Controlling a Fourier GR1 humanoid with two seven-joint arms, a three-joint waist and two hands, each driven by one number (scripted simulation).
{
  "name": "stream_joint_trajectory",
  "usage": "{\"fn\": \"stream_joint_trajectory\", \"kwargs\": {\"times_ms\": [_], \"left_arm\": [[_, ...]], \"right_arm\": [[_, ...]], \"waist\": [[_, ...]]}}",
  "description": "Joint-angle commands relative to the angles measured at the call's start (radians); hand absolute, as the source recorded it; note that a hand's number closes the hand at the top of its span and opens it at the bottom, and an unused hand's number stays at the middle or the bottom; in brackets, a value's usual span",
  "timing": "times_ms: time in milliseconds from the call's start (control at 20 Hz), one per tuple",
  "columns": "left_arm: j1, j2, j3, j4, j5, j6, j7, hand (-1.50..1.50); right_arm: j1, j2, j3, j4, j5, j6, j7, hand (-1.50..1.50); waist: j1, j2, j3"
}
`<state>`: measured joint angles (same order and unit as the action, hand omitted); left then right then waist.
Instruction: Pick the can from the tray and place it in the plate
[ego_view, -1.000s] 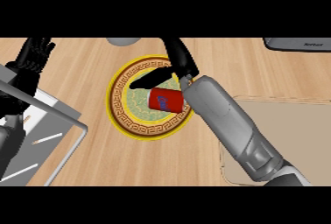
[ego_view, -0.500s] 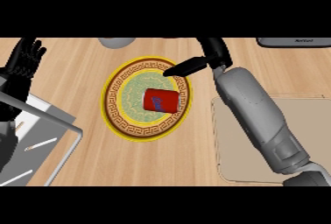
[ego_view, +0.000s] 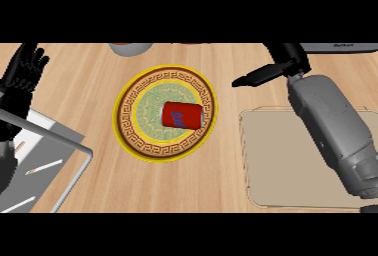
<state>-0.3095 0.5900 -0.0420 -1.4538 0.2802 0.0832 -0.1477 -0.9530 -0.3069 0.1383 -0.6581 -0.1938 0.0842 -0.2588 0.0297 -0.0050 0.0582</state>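
A red can (ego_view: 181, 115) with a blue mark lies on its side in the middle of the round plate (ego_view: 133, 134), which has a yellow rim and a brown patterned band. My right hand (ego_view: 272, 69) is up and to the right of the plate, apart from the can, its fingers straight and pointing left. The beige tray (ego_view: 295, 185) lies under my right forearm with nothing showing on it. My left hand (ego_view: 23, 70) rests open at the left edge, fingers up.
A grey metal rack or sink corner (ego_view: 46, 150) fills the lower left. A grey round object (ego_view: 131, 48) sits at the top edge above the plate. A dark appliance edge (ego_view: 343, 47) shows at the top right.
My right hand has let go of the can and drawn back up and to the right. The can stays lying on the plate. The view has shifted slightly.
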Motion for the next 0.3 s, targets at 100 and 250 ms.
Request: {"fn": "stream_joint_trajectory", "kwargs": {"times_ms": [100,250], "left_arm": [[-0.016,-0.08,-0.08,0.002,0.01,0.004,0.097,0.0],[0.003,-0.073,-0.073,-0.031,0.015,0.002,0.1,0.0]], "right_arm": [[0.018,-0.081,-0.015,0.05,0.009,0.091,-0.084,-1.5],[0.027,-0.102,-0.019,0.065,0.037,0.055,-0.133,-1.5]], "waist": [[-0.022,0.02,-0.055],[-0.011,0.014,-0.055]]}}
